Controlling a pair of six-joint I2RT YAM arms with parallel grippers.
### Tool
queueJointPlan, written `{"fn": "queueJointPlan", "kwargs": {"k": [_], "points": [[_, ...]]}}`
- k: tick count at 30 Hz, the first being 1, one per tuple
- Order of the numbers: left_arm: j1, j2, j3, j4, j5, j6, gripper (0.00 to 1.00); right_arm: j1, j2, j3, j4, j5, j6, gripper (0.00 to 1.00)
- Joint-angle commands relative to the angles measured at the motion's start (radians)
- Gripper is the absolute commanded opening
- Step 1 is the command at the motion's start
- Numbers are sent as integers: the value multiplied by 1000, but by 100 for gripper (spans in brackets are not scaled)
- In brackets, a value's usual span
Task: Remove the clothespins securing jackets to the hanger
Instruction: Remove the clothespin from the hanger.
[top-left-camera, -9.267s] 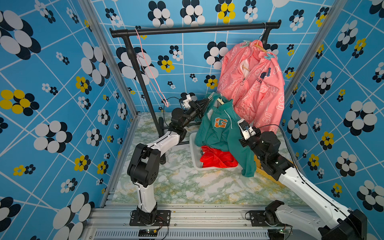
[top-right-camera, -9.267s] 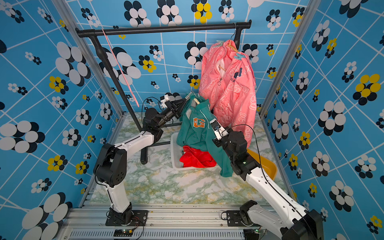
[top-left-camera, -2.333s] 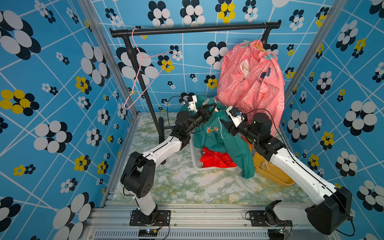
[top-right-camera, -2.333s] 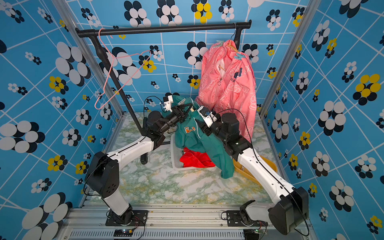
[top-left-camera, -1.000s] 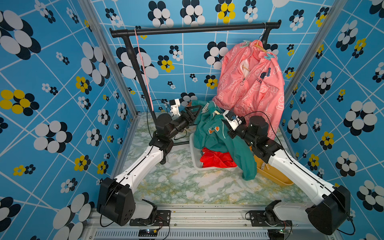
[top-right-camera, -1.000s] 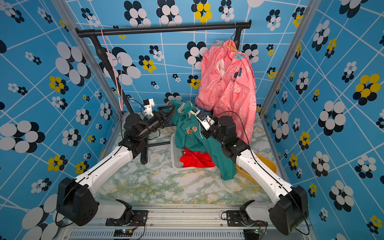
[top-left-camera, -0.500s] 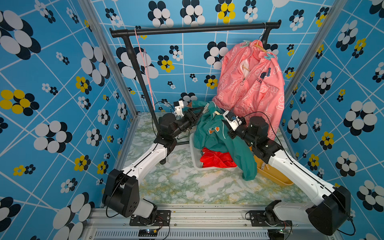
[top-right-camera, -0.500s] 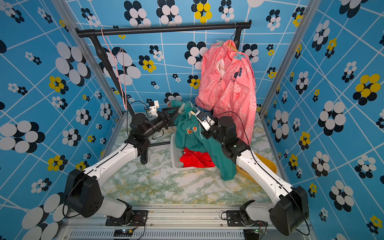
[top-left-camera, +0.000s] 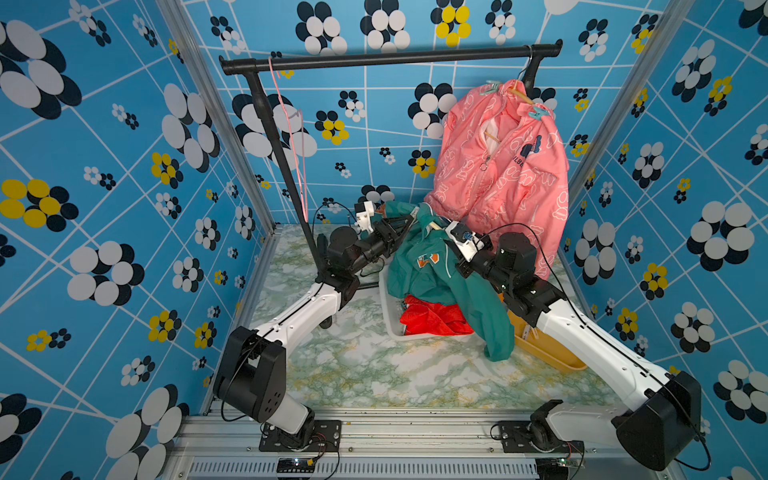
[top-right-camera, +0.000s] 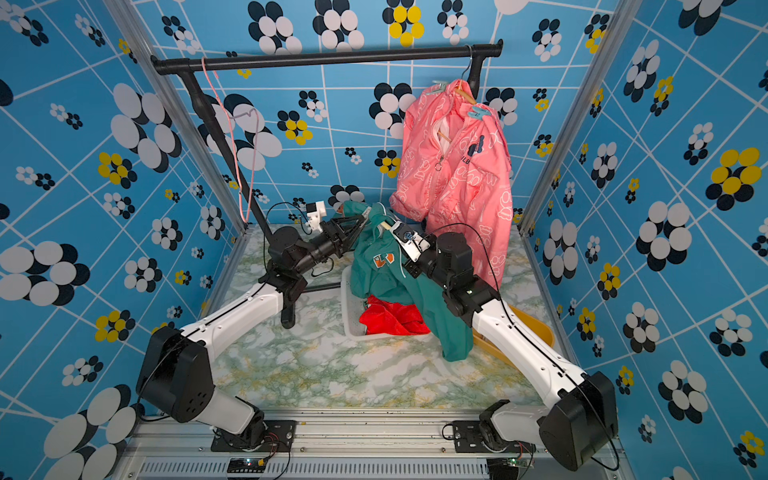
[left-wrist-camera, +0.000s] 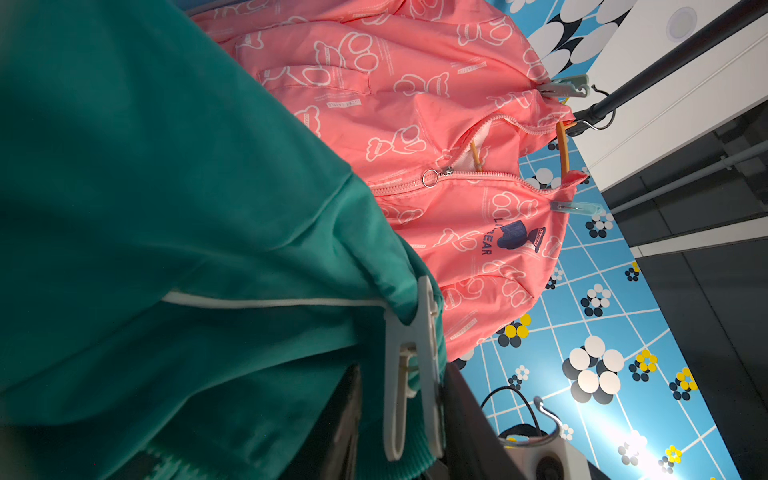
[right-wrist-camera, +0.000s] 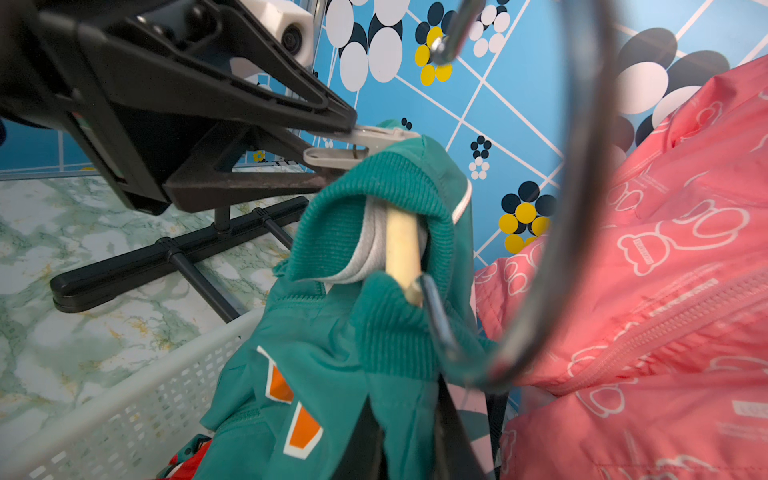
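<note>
The green jacket (top-left-camera: 432, 274) hangs low on a wooden hanger (right-wrist-camera: 401, 245), draped over the basket. A whitish clothespin (right-wrist-camera: 361, 145) clips its ribbed collar. My left gripper (top-left-camera: 409, 220) is closing on this clothespin (left-wrist-camera: 411, 374), one finger beside each of its handles. My right gripper (right-wrist-camera: 409, 415) is shut on the green jacket's fabric just under the hanger's hook. The pink jacket (top-left-camera: 503, 174) hangs on the rail at the right, with two pale teal clothespins (left-wrist-camera: 565, 87) (left-wrist-camera: 577, 208) at its shoulders. The red jacket (top-left-camera: 432, 320) lies in the basket.
A black rail (top-left-camera: 390, 58) spans the back; its foot (right-wrist-camera: 166, 253) rests on the marble floor. An empty pink hanger (top-left-camera: 291, 124) dangles at the rail's left end. The white basket (top-left-camera: 388, 307) sits mid-floor and a yellow bin (top-left-camera: 548, 353) lies under my right arm.
My left gripper moved right toward the green jacket's collar and its jaws are closing onto the whitish clothespin. The right arm moved too; the pink and red jackets stayed put.
</note>
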Motion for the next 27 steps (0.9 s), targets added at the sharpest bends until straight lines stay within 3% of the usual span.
{"fn": "queueJointPlan", "kwargs": {"k": [1,14,20,23,27], "points": [[-10,0,31,46,6,10,31,6,-16,10,67,13,-2,0],[-21,64,40,149,16,-68,20,6,-4,14,67,23,-6,0],[-21,68,44,151,17,-68,11,5,-3,13,67,27,-7,0],[-22,67,45,149,14,-61,0,5,-2,13,69,27,-8,0],[-24,67,43,163,11,-58,0,6,1,14,71,30,-8,0]]}}
